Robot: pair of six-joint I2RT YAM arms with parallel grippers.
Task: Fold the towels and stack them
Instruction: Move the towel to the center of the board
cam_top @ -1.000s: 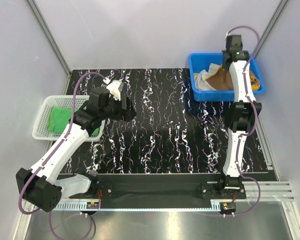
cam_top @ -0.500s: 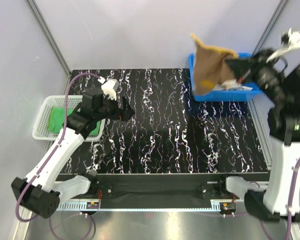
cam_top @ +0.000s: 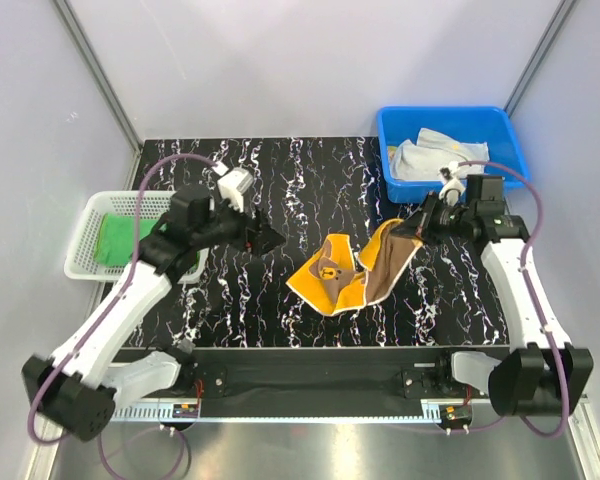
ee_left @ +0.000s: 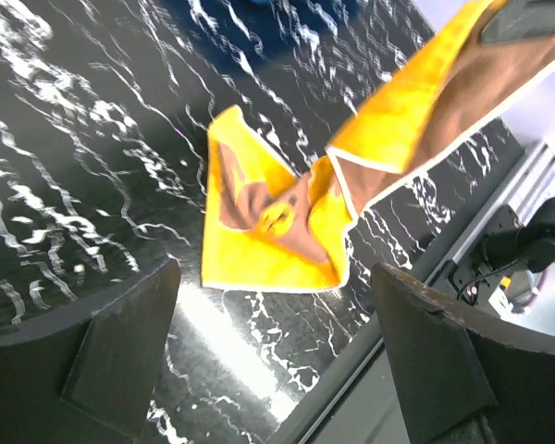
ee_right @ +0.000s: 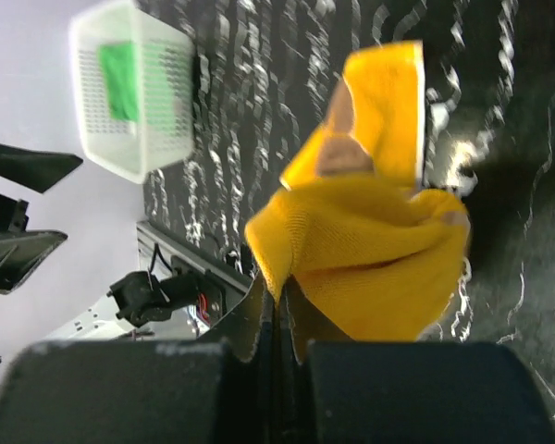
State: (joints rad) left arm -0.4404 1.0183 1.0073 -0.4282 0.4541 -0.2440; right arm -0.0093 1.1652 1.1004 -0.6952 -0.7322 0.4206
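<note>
Bear towel (cam_top: 340, 275): orange-yellow, rumpled at mid-table (cam_top: 280, 180), one corner raised to the right.
Right gripper (cam_top: 420, 228): clamped on that corner, just in front of the bin.
Left gripper (cam_top: 265, 238): left of the towel, apart from it.
Bin (cam_top: 410, 190): blue, far right, pale towels (cam_top: 425, 158) inside.
Basket (cam_top: 75, 262): white, at the left edge, green towel (cam_top: 113, 240) inside.

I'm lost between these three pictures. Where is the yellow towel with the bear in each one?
Top external: the bear towel lies right of centre on the black marbled table, one corner pinched by the right gripper.
Left wrist: bear towel mid-frame, rising to the upper right.
Right wrist: bear towel fills the centre, bunched where the right gripper pinches it.
Shared landmark: that black marbled table, beneath the towel in all three.
</note>
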